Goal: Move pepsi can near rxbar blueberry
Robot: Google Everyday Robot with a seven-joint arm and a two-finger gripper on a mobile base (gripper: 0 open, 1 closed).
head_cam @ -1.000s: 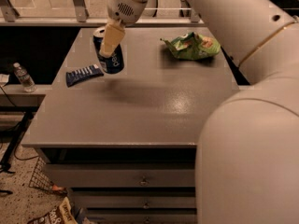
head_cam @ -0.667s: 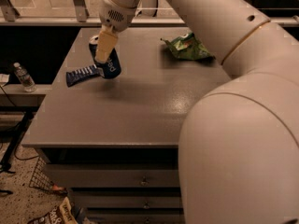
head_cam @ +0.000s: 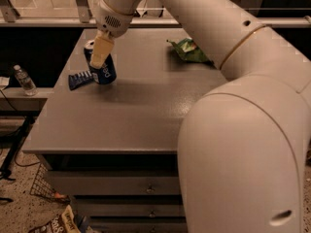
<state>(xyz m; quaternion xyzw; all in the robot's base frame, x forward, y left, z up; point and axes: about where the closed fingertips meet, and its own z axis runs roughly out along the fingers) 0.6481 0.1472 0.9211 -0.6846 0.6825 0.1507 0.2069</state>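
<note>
The pepsi can (head_cam: 105, 71) is dark blue with a silver top and white lettering. It is tilted, at the left of the grey table (head_cam: 141, 110). My gripper (head_cam: 99, 57) is shut on the can, with one cream finger (head_cam: 100, 50) across its front. The rxbar blueberry (head_cam: 80, 78), a flat dark blue wrapper with white print, lies on the table just left of the can, its right end right by the can's base.
A green snack bag (head_cam: 188, 50) lies at the far right of the table. My large white arm (head_cam: 243, 106) fills the right side of the view. A water bottle (head_cam: 24, 79) stands on a ledge to the left. Drawers sit below the table front.
My gripper has carried the pepsi can a little to the left, so the can now stands closer to the rxbar blueberry. The arm fills more of the view.
</note>
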